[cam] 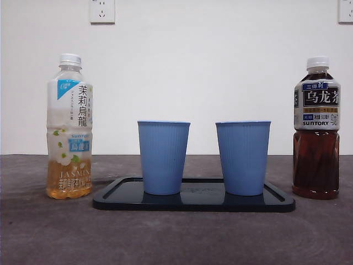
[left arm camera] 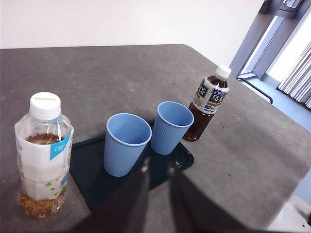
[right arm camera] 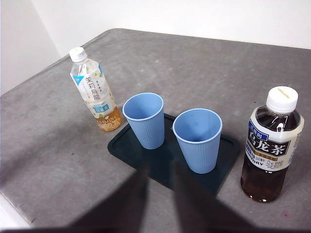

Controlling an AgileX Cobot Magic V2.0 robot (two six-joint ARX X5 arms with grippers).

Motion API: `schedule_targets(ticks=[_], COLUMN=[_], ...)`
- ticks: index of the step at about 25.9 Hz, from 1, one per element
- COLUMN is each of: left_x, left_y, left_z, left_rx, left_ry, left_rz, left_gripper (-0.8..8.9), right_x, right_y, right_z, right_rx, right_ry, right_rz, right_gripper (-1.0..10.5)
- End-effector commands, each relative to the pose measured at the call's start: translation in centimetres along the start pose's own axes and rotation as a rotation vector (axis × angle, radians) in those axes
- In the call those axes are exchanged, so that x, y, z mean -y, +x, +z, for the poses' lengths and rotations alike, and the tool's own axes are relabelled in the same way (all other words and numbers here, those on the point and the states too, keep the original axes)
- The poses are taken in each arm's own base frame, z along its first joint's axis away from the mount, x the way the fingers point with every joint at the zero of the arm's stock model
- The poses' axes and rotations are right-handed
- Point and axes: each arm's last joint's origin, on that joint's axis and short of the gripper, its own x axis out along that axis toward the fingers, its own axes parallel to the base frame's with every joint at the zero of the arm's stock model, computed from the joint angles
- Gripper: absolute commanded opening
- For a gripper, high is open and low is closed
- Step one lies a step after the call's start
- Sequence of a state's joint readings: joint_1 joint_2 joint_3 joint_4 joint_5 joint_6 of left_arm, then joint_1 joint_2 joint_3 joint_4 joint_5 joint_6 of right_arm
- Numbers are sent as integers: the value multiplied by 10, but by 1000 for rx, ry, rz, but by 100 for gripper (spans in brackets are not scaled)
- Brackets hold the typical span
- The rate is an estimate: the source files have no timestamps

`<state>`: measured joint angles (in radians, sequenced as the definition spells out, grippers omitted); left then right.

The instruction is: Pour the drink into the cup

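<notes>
Left to right on the table: jasmine tea bottle [cam: 69,127], capped and mostly full; dark tray [cam: 193,205] carrying two upright blue cups [cam: 163,157]; capped oolong tea bottle [cam: 316,128], about two-thirds full. Left gripper [left arm camera: 158,167] and right gripper [right arm camera: 160,167] hover above, fingers slightly apart, clear of everything.

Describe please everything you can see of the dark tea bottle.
The dark tea bottle is clear plastic with a white screw cap, still closed, and a dark label with white characters and the word SUNTORY. Brown tea fills it almost to the neck. It stands upright on the grey table, beside the black tray, not touching it. No gripper holds it.
</notes>
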<state>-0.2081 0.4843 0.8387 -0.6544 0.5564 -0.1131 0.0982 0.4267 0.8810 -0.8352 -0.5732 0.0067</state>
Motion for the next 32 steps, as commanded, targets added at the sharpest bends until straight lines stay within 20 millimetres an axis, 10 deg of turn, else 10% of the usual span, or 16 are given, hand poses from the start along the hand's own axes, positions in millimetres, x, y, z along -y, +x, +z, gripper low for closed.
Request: schedule_targets(ticks=[1,6,18,32], left_x=[3,3,3,3], left_y=[-2,-2,-2,-2], left_z=[6,7,7,7], left_rx=[22,30,28,27], left_ry=[39,44,39,40], left_rz=[-11,-12,-12,-12], left_gripper=[293,511,499,499], right_x=[-2,-2,7,59], right_y=[-2,-2,7,83], right_z=[4,4,1,-63], right_rx=[13,14,33,186], right_ry=[7,35,115,215], right_rz=[7,7,-70,-174], right_gripper=[348,501,501,500])
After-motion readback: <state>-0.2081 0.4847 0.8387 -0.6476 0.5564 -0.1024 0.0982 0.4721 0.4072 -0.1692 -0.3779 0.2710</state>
